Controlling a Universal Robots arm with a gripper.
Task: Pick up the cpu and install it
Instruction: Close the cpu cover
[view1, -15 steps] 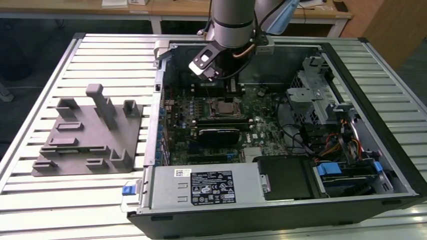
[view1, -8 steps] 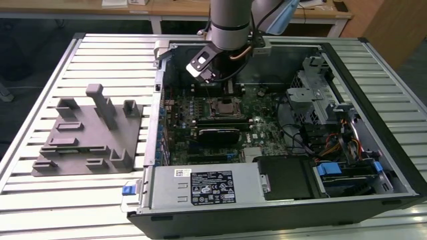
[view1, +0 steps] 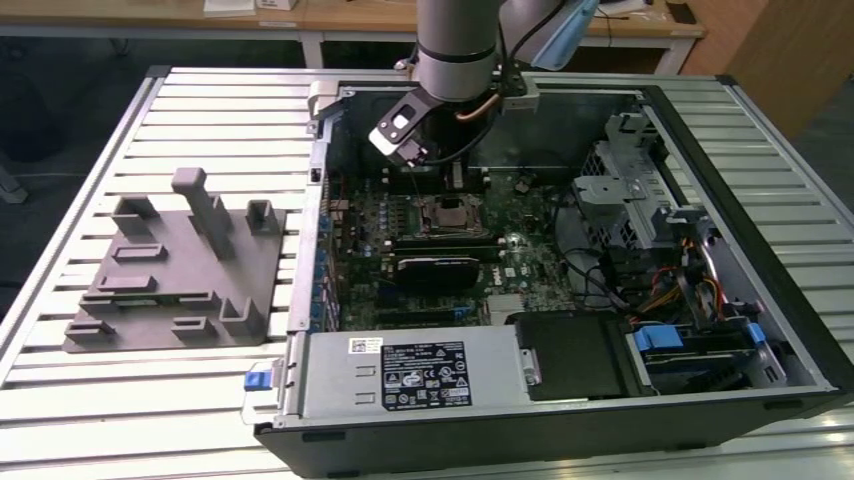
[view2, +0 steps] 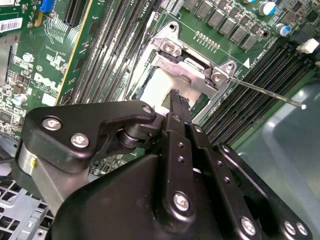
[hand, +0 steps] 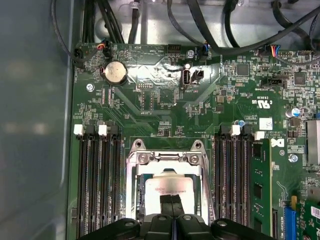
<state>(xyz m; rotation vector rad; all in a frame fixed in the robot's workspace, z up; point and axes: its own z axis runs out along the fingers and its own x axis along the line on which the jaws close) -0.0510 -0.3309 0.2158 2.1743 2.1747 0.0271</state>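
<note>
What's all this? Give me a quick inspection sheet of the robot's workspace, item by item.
Surface: slatted metal table, carrying an open computer case.
Job's things: cpu lies flat in the motherboard socket frame.
Clutter: grey fixture beside the case, on the exterior view's left.
Grippers: gripper shut, tips over the cpu.
Cables: black cables along the board's edge; coloured wires in the case.
Surroundings: wooden desks behind the table.

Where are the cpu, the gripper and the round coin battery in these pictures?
cpu (hand: 172, 185): first wrist view, middle of its pale metal top.
gripper (hand: 171, 200): first wrist view, midway between its fingertips.
coin battery (hand: 115, 73): first wrist view, centre of its round face.
</note>
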